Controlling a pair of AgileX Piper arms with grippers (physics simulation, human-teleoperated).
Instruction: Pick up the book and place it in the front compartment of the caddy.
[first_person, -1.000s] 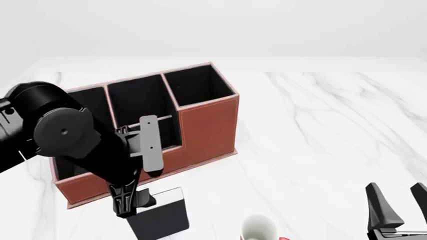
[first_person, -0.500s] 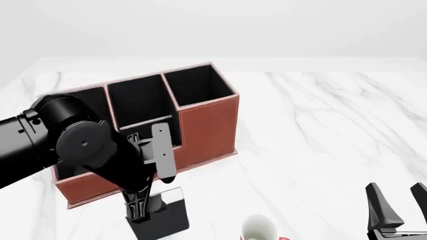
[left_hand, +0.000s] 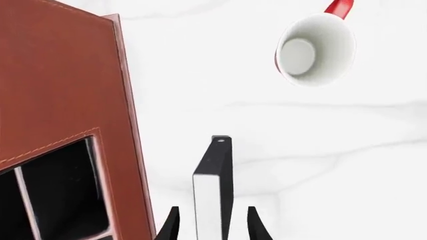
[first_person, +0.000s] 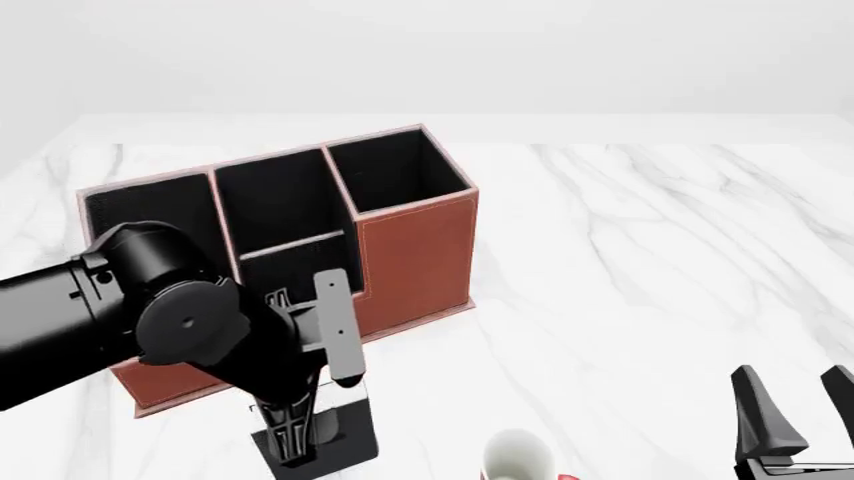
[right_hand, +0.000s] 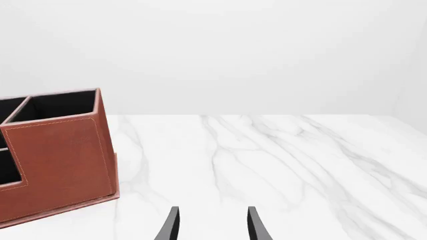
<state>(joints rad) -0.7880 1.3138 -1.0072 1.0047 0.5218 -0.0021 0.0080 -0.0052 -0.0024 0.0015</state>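
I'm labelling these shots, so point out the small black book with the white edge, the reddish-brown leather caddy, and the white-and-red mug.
small black book with the white edge (left_hand: 215, 185), left wrist view, white edge.
reddish-brown leather caddy (first_person: 416, 250), front view, tall front wall.
white-and-red mug (left_hand: 313, 50), left wrist view, inner wall.

Setting: simulated tabletop test scene, not a furnished room; rendered surfaces are flat and evenly lit. White marble-patterned table (first_person: 641, 250) with grey veining fills the lower frame; plain pale wall across the top, without fixtures. Contents suggest a desk: reddish-brown leather-look caddy (first_person: 414, 250) at centre left; white-and-red mug (first_person: 518, 458) at bottom centre; black robot arm (first_person: 147, 320) at lower left.
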